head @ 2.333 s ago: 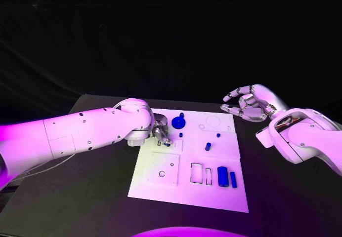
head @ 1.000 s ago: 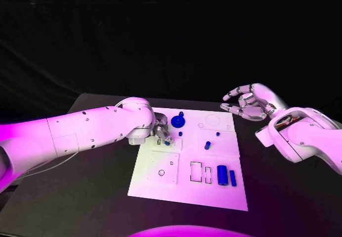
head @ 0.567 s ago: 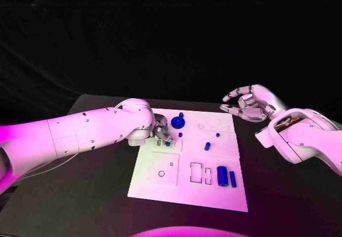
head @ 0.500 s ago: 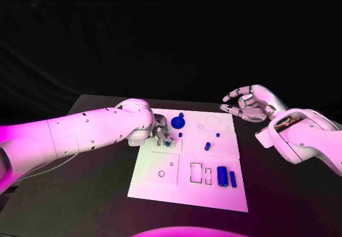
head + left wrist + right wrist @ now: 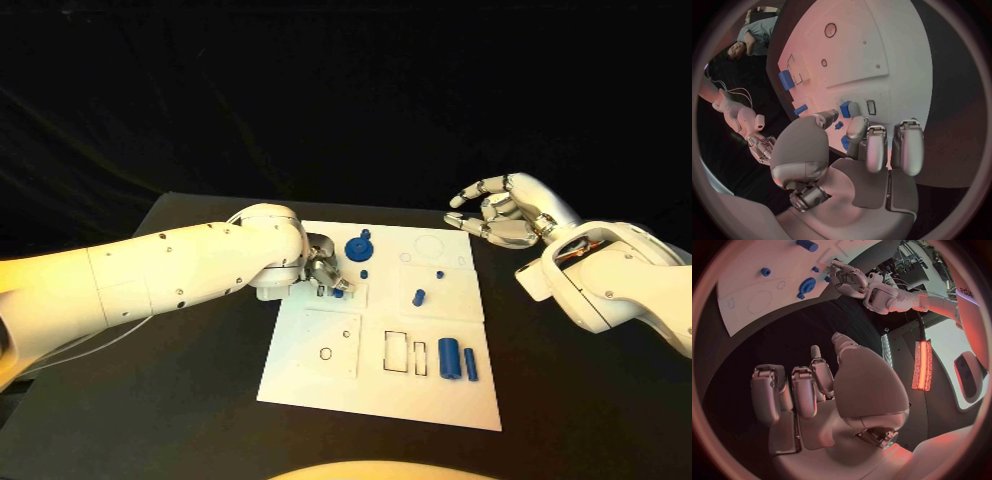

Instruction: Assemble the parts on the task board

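Centrally on the black worktop [image 5: 173,400] lies the white task board [image 5: 433,395], with small blue parts scattered over it. A round blue disc [image 5: 359,247] sits near its far left corner, and a short blue peg [image 5: 420,296] stands near the middle. Two blue bars [image 5: 459,360] lie side by side near the board's right edge, next to two outlined rectangular slots.

The left hand [image 5: 323,275] is over the board's far left part, its fingertips [image 5: 848,130] closed round a small blue piece [image 5: 844,109] at a small recess there. Just beside it is a narrow empty slot [image 5: 871,107].

The right hand [image 5: 498,214] hovers off the board's far right corner, above the worktop, holding nothing, its fingers [image 5: 795,387] loosely curled and apart.
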`<state>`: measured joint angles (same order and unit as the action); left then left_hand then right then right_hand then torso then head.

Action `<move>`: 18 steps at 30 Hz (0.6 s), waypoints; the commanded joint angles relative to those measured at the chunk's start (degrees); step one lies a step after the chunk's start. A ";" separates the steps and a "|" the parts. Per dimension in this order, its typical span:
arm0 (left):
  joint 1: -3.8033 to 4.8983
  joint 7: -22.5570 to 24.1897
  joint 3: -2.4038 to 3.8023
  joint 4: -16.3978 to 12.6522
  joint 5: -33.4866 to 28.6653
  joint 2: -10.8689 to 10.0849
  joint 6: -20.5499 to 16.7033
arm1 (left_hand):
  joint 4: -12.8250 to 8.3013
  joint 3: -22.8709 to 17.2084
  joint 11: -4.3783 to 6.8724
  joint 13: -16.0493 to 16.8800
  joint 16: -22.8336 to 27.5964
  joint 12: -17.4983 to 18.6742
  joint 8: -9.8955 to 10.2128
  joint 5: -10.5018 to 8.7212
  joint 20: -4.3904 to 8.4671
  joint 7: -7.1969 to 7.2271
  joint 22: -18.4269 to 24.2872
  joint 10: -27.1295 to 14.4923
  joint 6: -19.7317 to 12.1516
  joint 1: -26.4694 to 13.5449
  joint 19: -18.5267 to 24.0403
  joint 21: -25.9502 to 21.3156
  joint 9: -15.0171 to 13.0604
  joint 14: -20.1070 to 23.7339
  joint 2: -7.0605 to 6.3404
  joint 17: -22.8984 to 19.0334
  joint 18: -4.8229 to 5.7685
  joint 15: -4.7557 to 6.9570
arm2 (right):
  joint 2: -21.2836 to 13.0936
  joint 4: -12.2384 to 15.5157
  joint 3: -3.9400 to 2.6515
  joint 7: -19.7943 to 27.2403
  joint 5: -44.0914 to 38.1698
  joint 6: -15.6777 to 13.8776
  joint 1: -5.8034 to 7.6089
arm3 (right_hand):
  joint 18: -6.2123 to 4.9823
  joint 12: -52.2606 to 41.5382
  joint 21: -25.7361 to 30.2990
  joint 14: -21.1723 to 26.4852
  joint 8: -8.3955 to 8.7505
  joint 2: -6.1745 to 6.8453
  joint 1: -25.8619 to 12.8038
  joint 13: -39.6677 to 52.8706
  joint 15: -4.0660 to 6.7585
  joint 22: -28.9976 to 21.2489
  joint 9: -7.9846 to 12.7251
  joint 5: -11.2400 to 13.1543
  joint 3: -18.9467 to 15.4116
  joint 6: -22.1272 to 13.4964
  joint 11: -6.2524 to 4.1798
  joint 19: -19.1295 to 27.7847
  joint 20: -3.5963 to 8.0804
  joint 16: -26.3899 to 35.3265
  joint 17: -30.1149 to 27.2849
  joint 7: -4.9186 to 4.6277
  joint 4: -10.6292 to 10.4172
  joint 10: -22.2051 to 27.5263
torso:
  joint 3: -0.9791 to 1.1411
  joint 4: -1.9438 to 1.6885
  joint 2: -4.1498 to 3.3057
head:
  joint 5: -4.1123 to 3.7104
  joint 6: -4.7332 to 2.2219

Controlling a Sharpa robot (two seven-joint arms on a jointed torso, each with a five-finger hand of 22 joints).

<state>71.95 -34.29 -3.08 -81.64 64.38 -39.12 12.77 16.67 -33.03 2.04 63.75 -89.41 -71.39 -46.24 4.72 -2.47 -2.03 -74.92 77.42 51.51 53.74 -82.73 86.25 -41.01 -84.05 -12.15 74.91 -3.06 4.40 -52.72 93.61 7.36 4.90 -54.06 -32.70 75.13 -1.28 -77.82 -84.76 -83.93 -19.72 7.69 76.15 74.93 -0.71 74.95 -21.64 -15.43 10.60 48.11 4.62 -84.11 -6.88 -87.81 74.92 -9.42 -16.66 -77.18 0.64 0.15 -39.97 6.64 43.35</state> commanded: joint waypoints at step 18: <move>5.48 0.30 3.49 2.01 -2.32 -3.00 2.37 | -0.06 3.96 -1.48 -4.69 1.11 3.57 2.95 0.38 -0.08 -1.46 -3.09 -3.26 -3.45 2.36 2.01 -1.17 1.05 -5.08 0.80 12.18 0.20 -0.58 | 0.19 -1.12 -0.01 0.47 -0.16 -0.18 -0.09 | -0.31 0.14 0.24 -4.62 -0.24 0.12 -0.81 0.67 0.40 11.04 -0.06 -0.28 -0.08 -0.32 -0.18 -1.92 0.41 0.21 9.12 0.30 -0.05 0.01 | 0.05 -0.07 0.00 | 0.01 -1.06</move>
<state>77.24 -34.27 0.40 -80.28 62.85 -42.30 12.58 16.52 -29.40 0.40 59.10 -88.66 -68.06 -43.58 4.73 -2.66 -3.55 -74.91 74.53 48.52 55.65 -81.06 85.37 -40.02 -83.83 -11.31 74.91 -3.06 4.18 -52.62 92.49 7.36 4.97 -54.02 -32.86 75.08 -1.27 -77.82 -84.76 -83.93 -19.72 8.00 75.84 74.92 -0.71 74.93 -21.62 -15.42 10.60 47.90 4.62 -84.11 -6.88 -87.81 74.91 -9.20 -16.66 -77.18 0.72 0.12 -39.90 6.53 42.43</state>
